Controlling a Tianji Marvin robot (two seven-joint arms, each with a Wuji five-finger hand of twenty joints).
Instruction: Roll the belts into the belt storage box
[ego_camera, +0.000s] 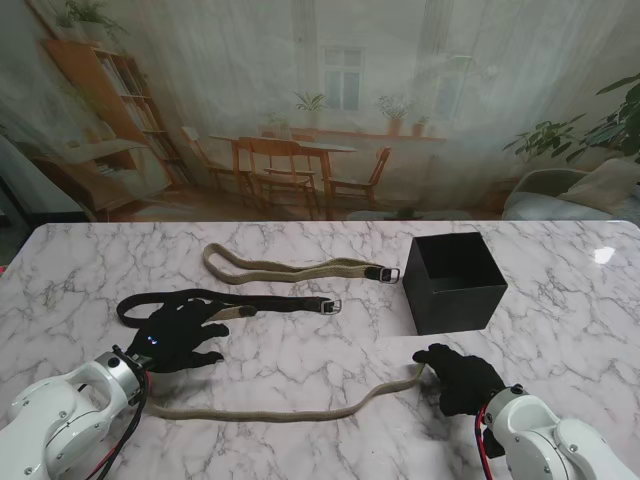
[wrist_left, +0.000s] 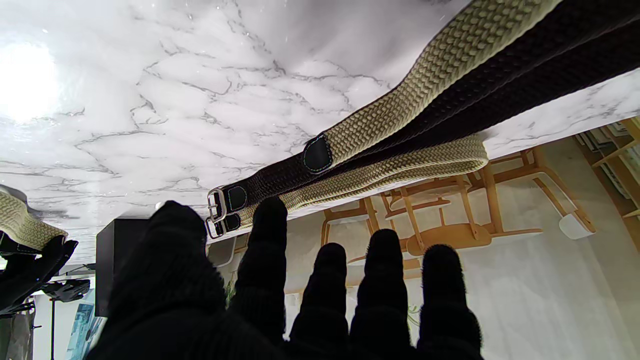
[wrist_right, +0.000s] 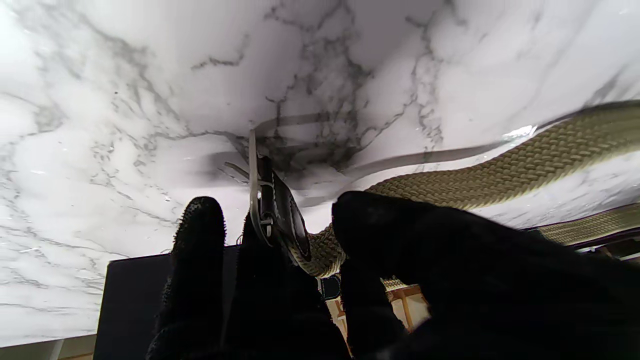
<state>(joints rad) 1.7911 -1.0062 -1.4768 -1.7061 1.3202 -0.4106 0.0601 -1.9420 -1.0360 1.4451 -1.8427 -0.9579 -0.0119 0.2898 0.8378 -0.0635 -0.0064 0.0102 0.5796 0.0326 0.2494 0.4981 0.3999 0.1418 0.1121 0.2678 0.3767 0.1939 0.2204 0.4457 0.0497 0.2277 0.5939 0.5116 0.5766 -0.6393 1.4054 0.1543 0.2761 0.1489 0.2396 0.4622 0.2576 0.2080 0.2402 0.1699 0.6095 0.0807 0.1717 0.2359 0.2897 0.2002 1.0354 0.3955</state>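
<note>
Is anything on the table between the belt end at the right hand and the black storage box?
Nothing visible: only bare marble lies between the right hand, part open around the nearest belt, and the box.

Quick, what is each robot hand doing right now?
Left hand: open, fingers spread, holding nothing.
Right hand: part open around the buckle end of the nearest tan belt.
</note>
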